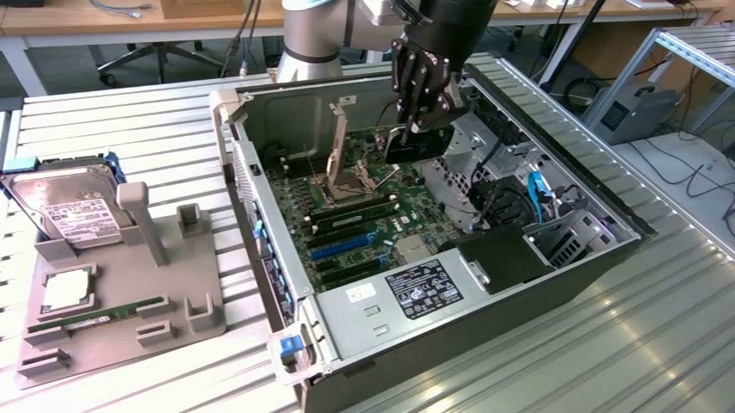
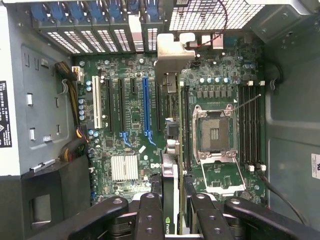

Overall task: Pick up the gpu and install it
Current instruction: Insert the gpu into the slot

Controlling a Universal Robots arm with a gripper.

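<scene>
One arm (image 1: 310, 34) reaches down into the open case (image 1: 267, 225). Its gripper (image 1: 423, 120) points at the motherboard (image 1: 365, 217) and is clamped on the gpu (image 1: 411, 146), which hangs edge-down inside the case over the board. In the wrist view the fingers (image 2: 150, 217) pinch the gpu (image 2: 170, 210) on both faces. The card runs edge-on away from the camera, with its silver bracket (image 2: 172, 55) toward the case's vented wall (image 2: 90, 40). It lies between the blue slot (image 2: 146, 107) and the CPU socket (image 2: 215, 132), over a black slot; contact with that slot cannot be told. Room is tight. The drive cage (image 1: 466, 163) stands just beside the gripper on the exterior view's right, and the gpu's own silver bracket stands near on the exterior view's left. The power supply (image 1: 404, 292) fills the near end of the case. Outside, well apart on the exterior view's left, a grey tray (image 1: 126, 344) carries a hard drive (image 1: 75, 215) and a memory stick (image 1: 98, 317).
</scene>
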